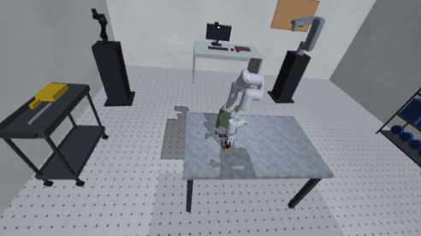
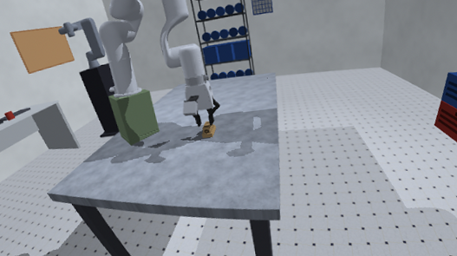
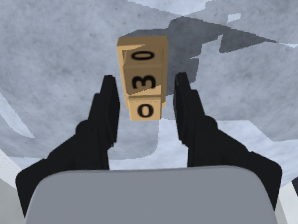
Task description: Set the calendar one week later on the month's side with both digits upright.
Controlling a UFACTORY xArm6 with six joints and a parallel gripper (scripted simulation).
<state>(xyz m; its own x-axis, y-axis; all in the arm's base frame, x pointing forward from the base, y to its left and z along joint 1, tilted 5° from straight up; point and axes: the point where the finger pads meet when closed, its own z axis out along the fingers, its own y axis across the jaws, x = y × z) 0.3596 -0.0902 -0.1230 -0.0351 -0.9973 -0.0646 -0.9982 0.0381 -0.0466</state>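
A small wooden tray (image 1: 227, 150) (image 2: 209, 135) (image 3: 142, 41) stands on the table. In the wrist view a far wooden cube (image 3: 133, 56) shows a 0 and a nearer cube (image 3: 131, 86) shows a 3, both digits turned sideways. A lighter wooden face (image 3: 135, 114) with another 0 shows at the near end; I cannot tell whether it belongs to the nearer cube. The month's name is not readable. My gripper (image 1: 227, 146) (image 2: 205, 125) (image 3: 145, 88) is partly open and empty. Its fingers stand left and right of the tray and cubes in the wrist view, with gaps on both sides.
The grey table (image 1: 287, 149) (image 2: 165, 179) carries the arm's green base block (image 1: 223, 118) (image 2: 140, 117) behind the tray. The table's edge lies beyond the tray on the right in the exterior view. A dark cart (image 1: 65, 103) stands apart from the table.
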